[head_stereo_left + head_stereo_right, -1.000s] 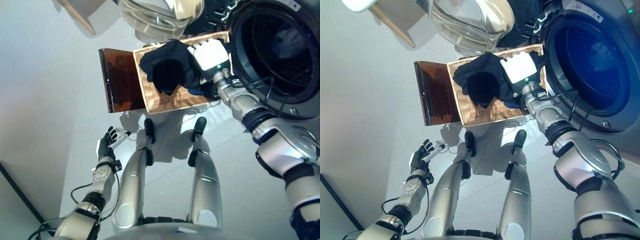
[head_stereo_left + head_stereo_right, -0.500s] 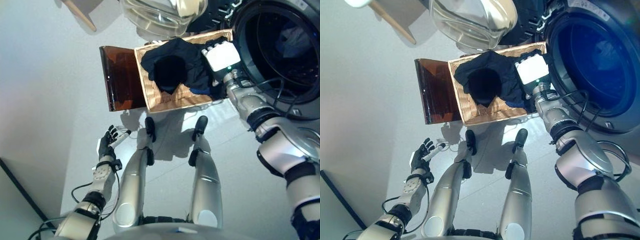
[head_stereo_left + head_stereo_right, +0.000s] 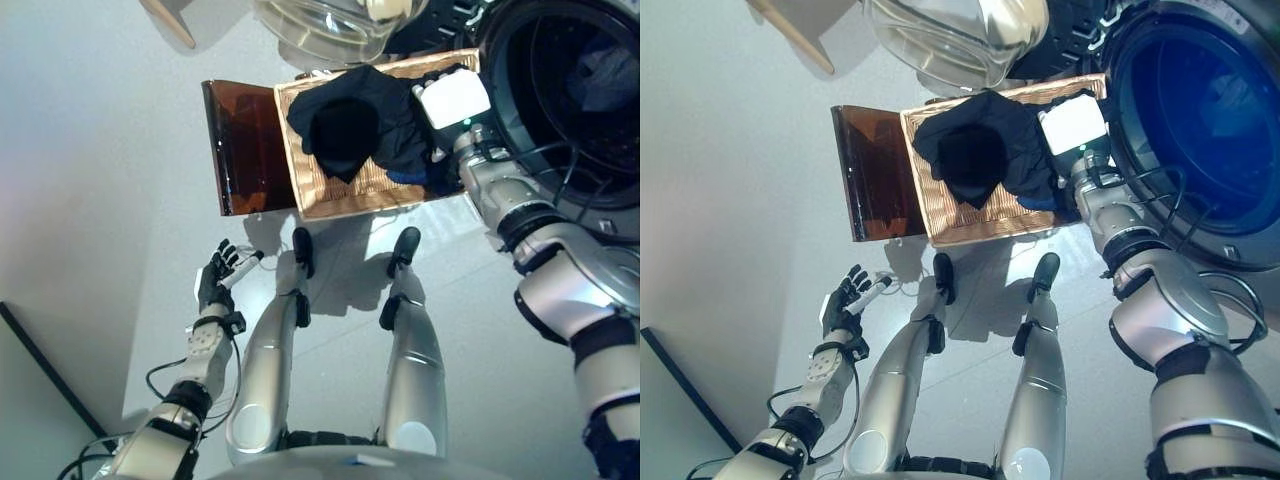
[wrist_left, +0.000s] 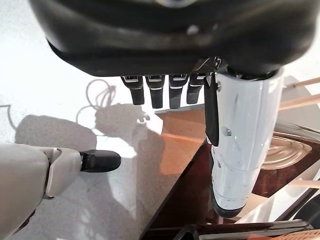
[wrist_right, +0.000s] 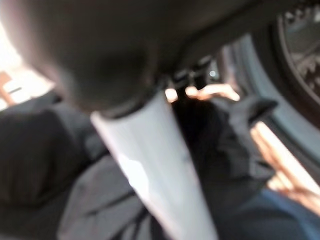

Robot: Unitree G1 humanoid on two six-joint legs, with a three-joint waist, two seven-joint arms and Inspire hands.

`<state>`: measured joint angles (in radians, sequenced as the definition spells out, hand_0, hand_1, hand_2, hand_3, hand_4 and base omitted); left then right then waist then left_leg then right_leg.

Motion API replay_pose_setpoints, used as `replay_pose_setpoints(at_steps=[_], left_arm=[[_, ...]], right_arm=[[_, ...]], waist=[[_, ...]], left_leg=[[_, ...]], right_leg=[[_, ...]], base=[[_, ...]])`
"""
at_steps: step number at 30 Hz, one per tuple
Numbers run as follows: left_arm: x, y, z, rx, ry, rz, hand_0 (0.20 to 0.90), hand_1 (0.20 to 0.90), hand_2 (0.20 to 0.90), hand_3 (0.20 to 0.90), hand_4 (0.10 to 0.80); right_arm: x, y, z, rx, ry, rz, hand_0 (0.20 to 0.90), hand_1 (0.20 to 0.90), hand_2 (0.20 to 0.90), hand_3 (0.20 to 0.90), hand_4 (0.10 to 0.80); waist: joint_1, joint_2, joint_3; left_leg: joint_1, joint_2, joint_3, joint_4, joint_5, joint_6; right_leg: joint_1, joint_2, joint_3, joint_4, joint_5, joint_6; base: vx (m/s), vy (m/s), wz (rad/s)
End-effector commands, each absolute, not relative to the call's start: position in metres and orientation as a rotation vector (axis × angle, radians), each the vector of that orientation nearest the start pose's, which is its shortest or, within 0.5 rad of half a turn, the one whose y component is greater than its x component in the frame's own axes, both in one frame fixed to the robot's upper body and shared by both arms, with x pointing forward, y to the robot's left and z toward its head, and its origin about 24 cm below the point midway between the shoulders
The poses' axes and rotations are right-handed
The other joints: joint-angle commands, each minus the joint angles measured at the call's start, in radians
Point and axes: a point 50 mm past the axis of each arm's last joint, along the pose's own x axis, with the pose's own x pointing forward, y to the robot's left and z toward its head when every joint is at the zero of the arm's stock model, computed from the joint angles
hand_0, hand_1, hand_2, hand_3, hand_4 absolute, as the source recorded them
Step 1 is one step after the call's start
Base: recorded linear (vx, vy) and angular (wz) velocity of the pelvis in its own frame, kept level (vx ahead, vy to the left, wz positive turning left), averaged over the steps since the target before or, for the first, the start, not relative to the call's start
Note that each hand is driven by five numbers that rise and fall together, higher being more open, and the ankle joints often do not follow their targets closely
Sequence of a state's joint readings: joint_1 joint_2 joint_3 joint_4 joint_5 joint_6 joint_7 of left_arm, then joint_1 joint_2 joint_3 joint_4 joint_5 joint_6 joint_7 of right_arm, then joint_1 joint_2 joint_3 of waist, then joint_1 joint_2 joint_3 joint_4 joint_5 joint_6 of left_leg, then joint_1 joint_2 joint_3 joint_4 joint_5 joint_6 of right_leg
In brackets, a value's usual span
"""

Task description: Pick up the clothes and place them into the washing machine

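Two hands show. The right hand (image 3: 452, 98) lies on the dark clothes (image 3: 355, 125) at the right edge of the wicker basket (image 3: 970, 218), just beside the washing machine's (image 3: 1200, 120) open drum; whether its fingers grip the cloth I cannot tell. Clothes heap in the basket, reaching its far rim. A brown panel (image 3: 238, 150) adjoins the basket's left edge. The left hand (image 3: 845, 298) hangs over bare floor (image 3: 90, 180), fingers straight, holding nothing.
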<state>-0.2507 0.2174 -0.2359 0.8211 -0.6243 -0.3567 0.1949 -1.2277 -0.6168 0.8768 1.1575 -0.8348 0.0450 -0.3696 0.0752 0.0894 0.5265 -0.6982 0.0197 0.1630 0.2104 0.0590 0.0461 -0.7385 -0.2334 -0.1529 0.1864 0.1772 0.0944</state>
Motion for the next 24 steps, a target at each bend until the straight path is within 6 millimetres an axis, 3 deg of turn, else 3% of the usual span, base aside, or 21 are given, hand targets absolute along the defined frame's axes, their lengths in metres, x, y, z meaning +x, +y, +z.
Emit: replay_pose_setpoints(at_steps=[1, 4, 5, 6, 7, 24], left_arm=[[0.254, 0.221, -0.037, -0.222, 0.192, 0.323, 0.9, 0.9, 0.9, 0.9, 0.8], [0.254, 0.222, -0.033, -0.23, 0.169, 0.319, 0.9, 0.9, 0.9, 0.9, 0.8], [0.254, 0.222, -0.031, -0.233, 0.158, 0.316, 0.9, 0.9, 0.9, 0.9, 0.8], [0.254, 0.222, -0.031, -0.233, 0.158, 0.316, 0.9, 0.9, 0.9, 0.9, 0.8], [0.254, 0.223, -0.03, -0.234, 0.154, 0.314, 0.9, 0.9, 0.9, 0.9, 0.8], [0.254, 0.228, -0.024, -0.211, 0.124, 0.311, 0.9, 0.9, 0.9, 0.9, 0.8]], right_arm=[[0.414, -0.222, 0.295, -2.029, -0.408, -0.461, 0.9, 0.9, 0.9, 0.9, 0.8], [0.413, -0.221, 0.3, -2.018, -0.415, -0.471, 0.9, 0.9, 0.9, 0.9, 0.8], [0.413, -0.222, 0.301, -2.022, -0.411, -0.476, 0.444, 0.444, 0.444, 0.444, 0.475], [0.413, -0.222, 0.301, -2.022, -0.411, -0.476, 0.354, 0.354, 0.354, 0.354, 0.41], [0.412, -0.223, 0.303, -2.029, -0.416, -0.481, 0.2, 0.2, 0.2, 0.2, 0.3], [0.409, -0.228, 0.31, -2.025, -0.448, -0.52, 0.2, 0.2, 0.2, 0.2, 0.3]], waist=[[0.024, 0.056, -0.007], [0.027, 0.057, -0.007], [0.03, 0.059, -0.006], [0.03, 0.059, -0.006], [0.03, 0.059, -0.006], [0.035, 0.064, -0.007]], left_leg=[[-0.055, -0.015, -0.035, -0.059, 0.059, -0.103], [-0.077, -0.014, -0.033, -0.049, 0.057, -0.102], [-0.092, -0.014, -0.035, -0.04, 0.054, -0.1], [-0.092, -0.014, -0.034, -0.039, 0.054, -0.1], [-0.096, -0.013, -0.033, -0.037, 0.054, -0.101], [-0.112, -0.014, -0.034, -0.018, 0.049, -0.096]], right_leg=[[-0.051, 0.001, 0.0, 0.203, -0.15, 0.026], [-0.073, 0.0, 0.002, 0.216, -0.152, 0.024], [-0.087, 0.0, 0.003, 0.224, -0.154, 0.023], [-0.087, -0.001, 0.003, 0.225, -0.154, 0.023], [-0.092, -0.001, 0.002, 0.227, -0.154, 0.023], [-0.116, -0.005, 0.004, 0.26, -0.161, 0.021]], base=[[0.0, 0.0, 0.0], [0.0, 0.0, 0.0], [0.0, 0.0, 0.0], [0.0, 0.0, 0.0], [0.0, 0.0, 0.0], [0.0, 0.0, 0.0]])
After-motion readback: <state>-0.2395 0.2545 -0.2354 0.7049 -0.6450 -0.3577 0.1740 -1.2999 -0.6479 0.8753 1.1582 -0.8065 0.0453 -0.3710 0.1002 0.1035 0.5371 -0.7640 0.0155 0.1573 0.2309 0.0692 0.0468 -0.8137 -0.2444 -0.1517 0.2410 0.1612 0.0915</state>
